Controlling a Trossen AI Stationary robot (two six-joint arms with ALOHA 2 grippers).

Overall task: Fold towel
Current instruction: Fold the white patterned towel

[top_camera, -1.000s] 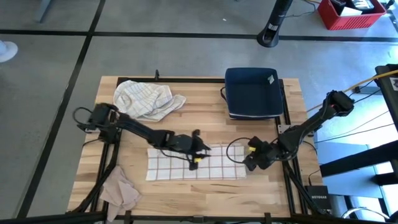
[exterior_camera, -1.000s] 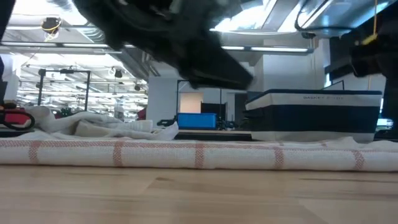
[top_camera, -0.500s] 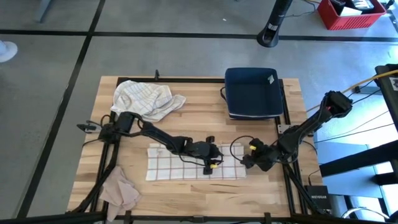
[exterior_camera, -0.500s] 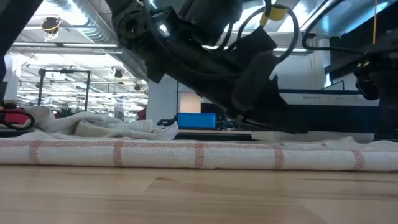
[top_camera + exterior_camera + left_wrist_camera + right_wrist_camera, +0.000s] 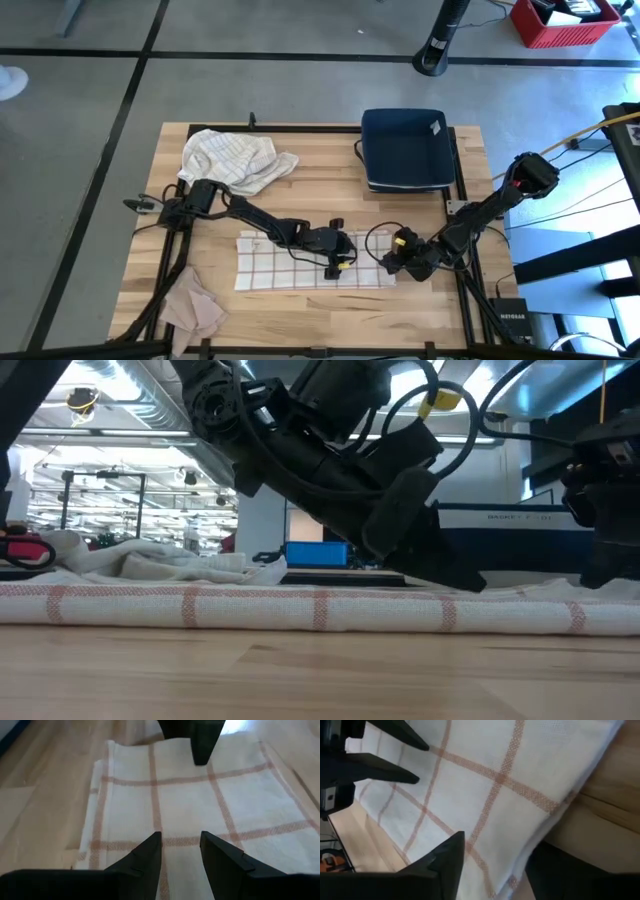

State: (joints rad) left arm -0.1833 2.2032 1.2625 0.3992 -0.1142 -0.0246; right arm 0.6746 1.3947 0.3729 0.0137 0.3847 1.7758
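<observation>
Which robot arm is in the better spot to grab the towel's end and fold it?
Probably the right: its tool sits at the checked towel's end edge, fingers open around it. The left tool is over the middle.

A robotics lab or industrial workshop: the wooden worktop stands on a grey concrete floor marked with dark lines, cables trail at the right of the frame, and ceiling strip lights hang over the open hall behind.

Left arm hides much of the navy bin; towel runs past both frame edges.
</observation>
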